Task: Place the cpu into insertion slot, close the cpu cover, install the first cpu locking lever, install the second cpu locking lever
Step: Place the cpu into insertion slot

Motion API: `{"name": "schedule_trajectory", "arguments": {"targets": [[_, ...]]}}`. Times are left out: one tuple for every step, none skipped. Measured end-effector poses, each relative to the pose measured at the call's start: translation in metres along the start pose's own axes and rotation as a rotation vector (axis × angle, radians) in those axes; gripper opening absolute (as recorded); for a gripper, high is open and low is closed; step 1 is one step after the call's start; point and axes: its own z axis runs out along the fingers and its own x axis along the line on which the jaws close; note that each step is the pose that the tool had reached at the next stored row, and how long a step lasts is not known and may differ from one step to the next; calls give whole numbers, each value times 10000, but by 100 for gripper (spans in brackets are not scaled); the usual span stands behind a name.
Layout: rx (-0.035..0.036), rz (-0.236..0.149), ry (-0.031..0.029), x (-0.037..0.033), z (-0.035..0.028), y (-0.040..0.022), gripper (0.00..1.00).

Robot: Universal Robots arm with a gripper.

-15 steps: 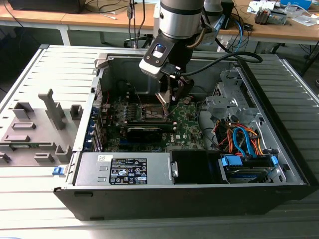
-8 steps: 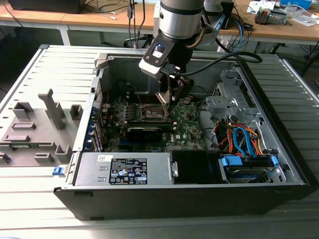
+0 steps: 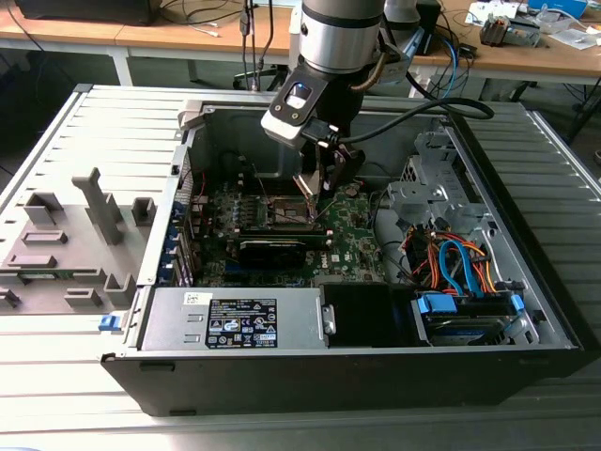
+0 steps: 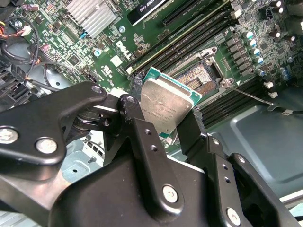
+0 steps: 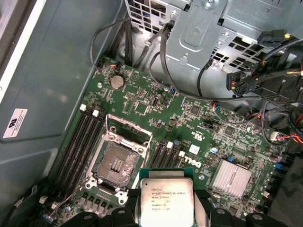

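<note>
In the exterior view my fingers [image 3: 327, 180] hung inside the open computer case [image 3: 526, 235], which lay on the slatted table [image 3: 56, 395]. The insertion slot [image 3: 282, 212] sat on the motherboard [image 3: 357, 240] just below them.

In the second wrist view my fingers [image 4: 137, 127] were clamped on opposite edges of the cpu [image 4: 165, 104]. Its metal face was tilted and clear of the board. The insertion slot [image 4: 201, 78] lay bare just beyond my fingertips, between rows of memory slots [image 4: 189, 38].

In the first wrist view the cpu [image 5: 165, 201] sat between my fingers [image 5: 208, 216]. The insertion slot [image 5: 113, 163] was just beside them, unfilled, with the cpu cover [image 5: 127, 128] swung up at the slot's far edge.
</note>
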Motion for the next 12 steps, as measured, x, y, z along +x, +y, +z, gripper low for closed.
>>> {"name": "schedule_trajectory", "arguments": {"targets": [[0,13,0,0,0,0,55],[-1,29,0,0,0,0,55],[0,47,0,0,0,0,55],[-1,60,0,0,0,0,55],[-1,74,0,0,0,0,55],[-1,85,0,0,0,0,55],[-1,92,0,0,0,0,55],[-1,104,0,0,0,0,55],[-2,112,0,0,0,0,55],[-2,120,0,0,0,0,55],[-2,131,0,0,0,0,55],[-2,139,0,0,0,0,55]]}}
